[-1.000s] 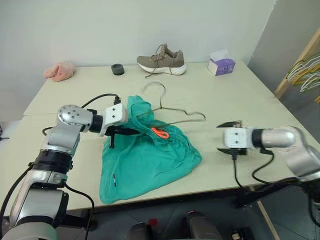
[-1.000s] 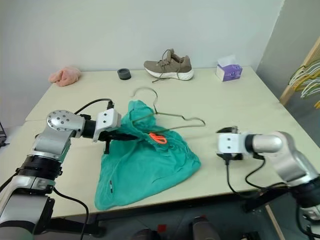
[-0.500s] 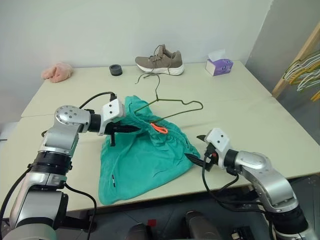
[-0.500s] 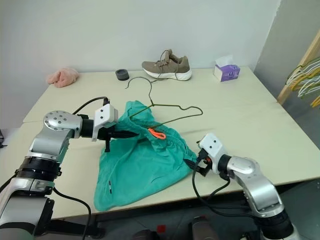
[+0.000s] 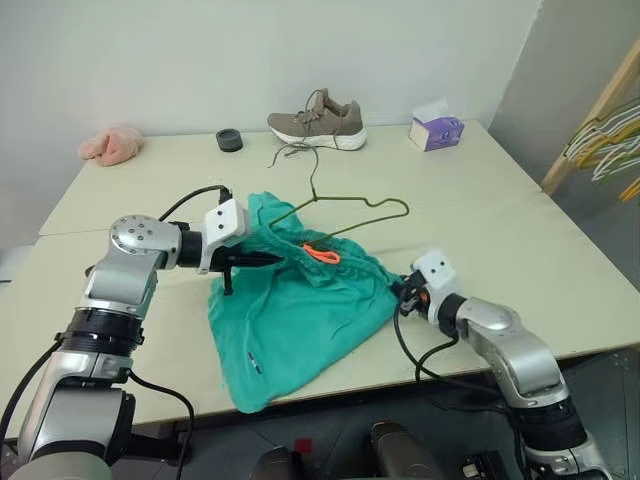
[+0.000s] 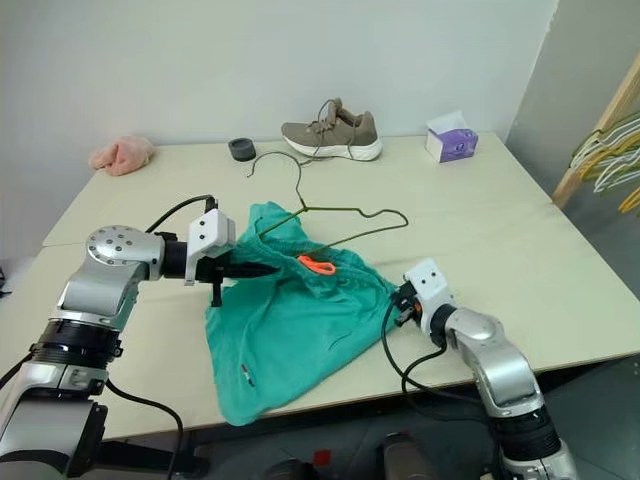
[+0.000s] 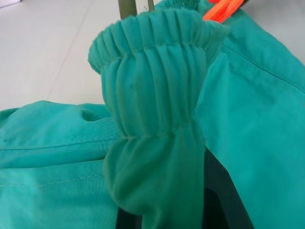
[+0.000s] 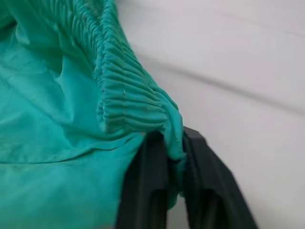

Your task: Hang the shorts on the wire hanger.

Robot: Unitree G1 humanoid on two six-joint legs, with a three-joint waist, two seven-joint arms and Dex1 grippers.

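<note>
1. The shorts (image 5: 300, 310) lie bunched on the worktop (image 5: 480, 200), the wire hanger (image 5: 345, 212) threaded through their waistband.
2. Left tool (image 5: 268, 259) pinches the waistband; right tool (image 5: 403, 293) is clamped on its opposite end.
3. Risk: stretching the elastic could tip the hanger out or slip a pinch.
4. Count: one shorts, one wire hanger, two tools.

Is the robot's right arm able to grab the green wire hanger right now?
Probably not. The right gripper is shut on the shorts, so it's busy. The wire hanger pokes out beyond them, with bare table between.
</note>
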